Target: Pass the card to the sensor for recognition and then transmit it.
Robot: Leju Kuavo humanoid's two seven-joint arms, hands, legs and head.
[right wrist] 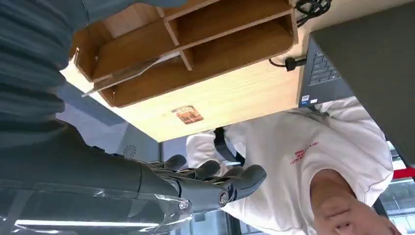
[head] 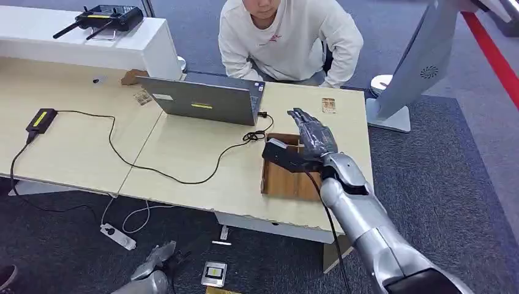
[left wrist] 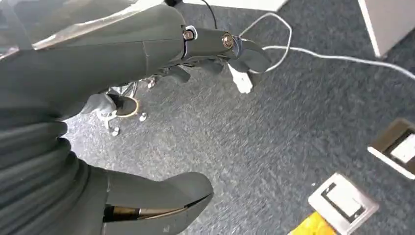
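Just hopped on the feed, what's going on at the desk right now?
The robot's right hand is stretched out open over the wooden tray on the desk, holding nothing. The right wrist view shows a thin card lying in one of the tray's compartments, not yet picked up. A person sits across the desk behind the laptop. The left hand hangs low by the floor, holding nothing.

1. Laptop (head: 205, 101) on worktop (head: 79, 147), before seated person (head: 287, 37).
2. Compartmented tray (head: 287, 177) right of laptop, near worktop's front edge.
3. Right hand (head: 306, 144) above tray.
4. Card (head: 328, 105) behind tray, at the far edge.
5. Power strip (head: 118, 236) on floor below.
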